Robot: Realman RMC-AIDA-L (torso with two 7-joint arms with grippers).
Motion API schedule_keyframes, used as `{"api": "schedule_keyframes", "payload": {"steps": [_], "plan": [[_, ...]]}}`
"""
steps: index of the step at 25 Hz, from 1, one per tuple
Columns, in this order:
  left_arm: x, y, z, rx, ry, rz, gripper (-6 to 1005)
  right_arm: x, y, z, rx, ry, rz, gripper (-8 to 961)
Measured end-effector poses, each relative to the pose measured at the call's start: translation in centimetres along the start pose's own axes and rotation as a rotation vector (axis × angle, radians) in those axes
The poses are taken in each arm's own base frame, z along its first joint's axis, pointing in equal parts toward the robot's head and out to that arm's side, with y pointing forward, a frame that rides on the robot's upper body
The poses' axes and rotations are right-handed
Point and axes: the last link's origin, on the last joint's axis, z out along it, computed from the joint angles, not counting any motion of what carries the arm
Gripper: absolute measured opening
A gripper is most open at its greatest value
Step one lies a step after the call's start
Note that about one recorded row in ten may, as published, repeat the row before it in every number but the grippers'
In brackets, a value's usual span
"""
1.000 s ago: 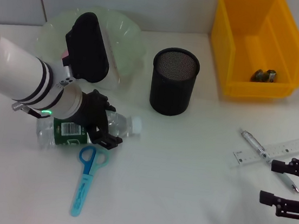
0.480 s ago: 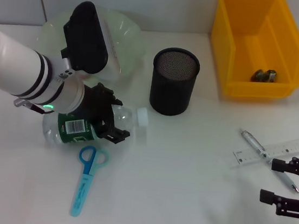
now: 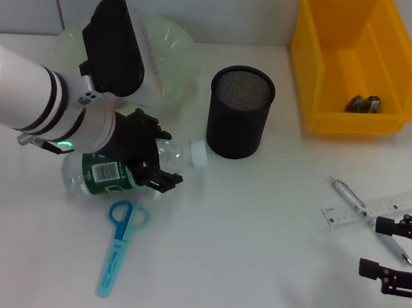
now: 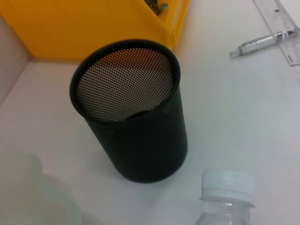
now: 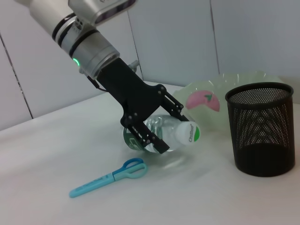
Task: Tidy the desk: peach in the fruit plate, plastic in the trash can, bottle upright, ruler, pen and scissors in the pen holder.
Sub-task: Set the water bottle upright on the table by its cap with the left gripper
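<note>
Right wrist view: the left pincer (image 5: 157,129) clamps the bottle (image 5: 161,133), its green label unreadable. The right pincer (image 3: 404,257) hangs wide over the bench (image 3: 251,280).

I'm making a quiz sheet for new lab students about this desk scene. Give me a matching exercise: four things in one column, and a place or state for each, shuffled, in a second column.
Things:
1. bottle
2. peach
3. pen
4. scissors

Places or states:
A. lying across the ruler
B. in the pale green fruit plate
C. flat on the desk, near the bottle
D. gripped by the left end effector, neck tilted up off the desk

Pairs: 1-D, 2-B, 3-A, 4-C
</note>
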Motion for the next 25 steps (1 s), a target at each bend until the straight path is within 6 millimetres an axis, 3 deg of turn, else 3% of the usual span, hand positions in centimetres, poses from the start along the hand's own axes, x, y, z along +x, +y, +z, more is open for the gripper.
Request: {"api": "schedule_keyframes", "payload": {"steps": [25], "plan": [[1.0, 0.1, -1.4, 0.018, 0.100, -0.027, 725, -0.3, -0.1, 0.2, -0.006, -0.005, 0.002, 827]]}}
